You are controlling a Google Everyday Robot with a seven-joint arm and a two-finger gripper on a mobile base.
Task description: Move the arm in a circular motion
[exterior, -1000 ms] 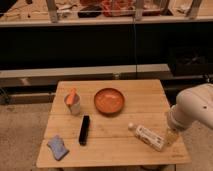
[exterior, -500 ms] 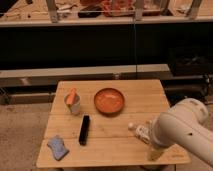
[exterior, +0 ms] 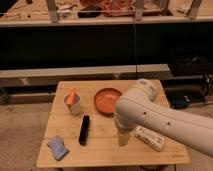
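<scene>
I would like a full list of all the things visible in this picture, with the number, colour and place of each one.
table: one, light wood, centre of view.
bowl: one, orange, back middle of the table.
cup: one, pale grey with something orange in it, back left of the table.
black bar: one, black, lying left of centre.
cloth: one, blue, front left corner.
bottle: one, white, front right, partly hidden by the arm.
shelf: one, pale, across the back, cluttered on top.
arm: one, cream-white, reaching in from the right over the table.
gripper: one, pale yellowish, pointing down between black bar and bottle.
</scene>
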